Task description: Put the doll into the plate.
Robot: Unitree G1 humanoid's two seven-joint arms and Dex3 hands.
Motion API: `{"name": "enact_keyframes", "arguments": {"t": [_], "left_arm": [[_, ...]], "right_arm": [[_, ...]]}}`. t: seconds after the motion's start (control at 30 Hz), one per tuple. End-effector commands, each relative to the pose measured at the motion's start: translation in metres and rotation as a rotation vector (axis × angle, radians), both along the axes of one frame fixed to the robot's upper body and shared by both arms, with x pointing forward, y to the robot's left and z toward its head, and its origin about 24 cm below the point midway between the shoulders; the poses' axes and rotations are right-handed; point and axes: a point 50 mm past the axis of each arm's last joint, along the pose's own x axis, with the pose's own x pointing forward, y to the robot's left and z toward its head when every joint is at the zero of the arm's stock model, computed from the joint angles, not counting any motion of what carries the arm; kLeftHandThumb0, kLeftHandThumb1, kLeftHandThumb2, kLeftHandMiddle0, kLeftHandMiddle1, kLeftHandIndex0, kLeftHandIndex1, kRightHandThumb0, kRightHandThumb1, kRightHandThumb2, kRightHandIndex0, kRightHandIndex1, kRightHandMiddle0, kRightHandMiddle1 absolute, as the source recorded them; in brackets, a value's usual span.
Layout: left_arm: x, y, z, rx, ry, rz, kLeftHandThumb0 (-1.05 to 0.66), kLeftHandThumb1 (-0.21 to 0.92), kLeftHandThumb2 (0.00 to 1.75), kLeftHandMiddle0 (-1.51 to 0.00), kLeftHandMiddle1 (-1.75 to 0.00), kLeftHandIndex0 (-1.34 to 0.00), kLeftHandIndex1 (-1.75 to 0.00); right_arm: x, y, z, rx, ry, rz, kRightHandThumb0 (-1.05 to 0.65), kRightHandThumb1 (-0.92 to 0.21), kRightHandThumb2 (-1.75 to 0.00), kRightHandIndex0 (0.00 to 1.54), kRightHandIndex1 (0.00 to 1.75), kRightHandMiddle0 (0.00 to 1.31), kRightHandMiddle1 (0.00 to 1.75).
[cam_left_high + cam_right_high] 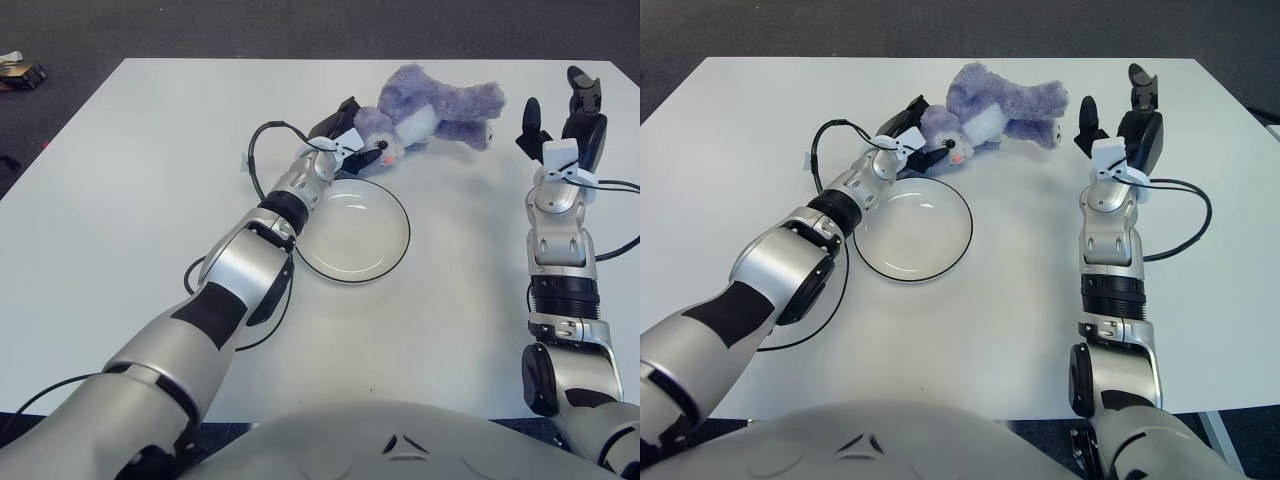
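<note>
White table [120, 180]: left robot hand [345, 140] grips doll [430, 110] head; right robot hand [565, 125] open beside.

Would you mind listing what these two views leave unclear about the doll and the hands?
- Left hand: both views show it at the doll's head, its fingers closed around it, so the grasp is clear.
- Doll's underside: hidden by its body against the table.
- Right hand: open beside the doll's feet; its palm faces away.

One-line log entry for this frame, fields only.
left hand: gripping doll head | right hand: open, right of doll, apart | plate: holds nothing | doll: on table beyond plate
</note>
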Motion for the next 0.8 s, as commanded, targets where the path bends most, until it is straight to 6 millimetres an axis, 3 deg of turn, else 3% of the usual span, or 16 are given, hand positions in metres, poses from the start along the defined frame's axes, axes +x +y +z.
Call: {"name": "enact_keyframes", "arguments": {"t": [0.0,0.13,0.77], "left_arm": [[0.009,0.011,0.017,-0.054,-0.001,-0.007,0.42,0.48,1.09,-0.48,-1.75,-0.47,-1.75],[0.014,0.020,0.031,-0.110,0.010,-0.013,0.42,0.48,1.10,-0.48,-1.75,-0.48,-1.75],[0.017,0.026,0.044,-0.192,0.060,-0.085,0.42,0.45,1.13,-0.50,-1.75,-0.51,-1.75]], "right_arm": [[0.003,0.005,-0.017,0.002,0.051,0.026,-0.75,-0.92,-0.82,0.33,0.00,0.22,0.29],[0.003,0.010,-0.040,-0.022,0.182,0.070,-0.75,-0.92,-0.77,0.32,0.00,0.22,0.29],[0.007,0.026,-0.058,-0.007,0.268,0.135,-0.80,-0.92,-0.75,0.31,0.00,0.21,0.27]]}}
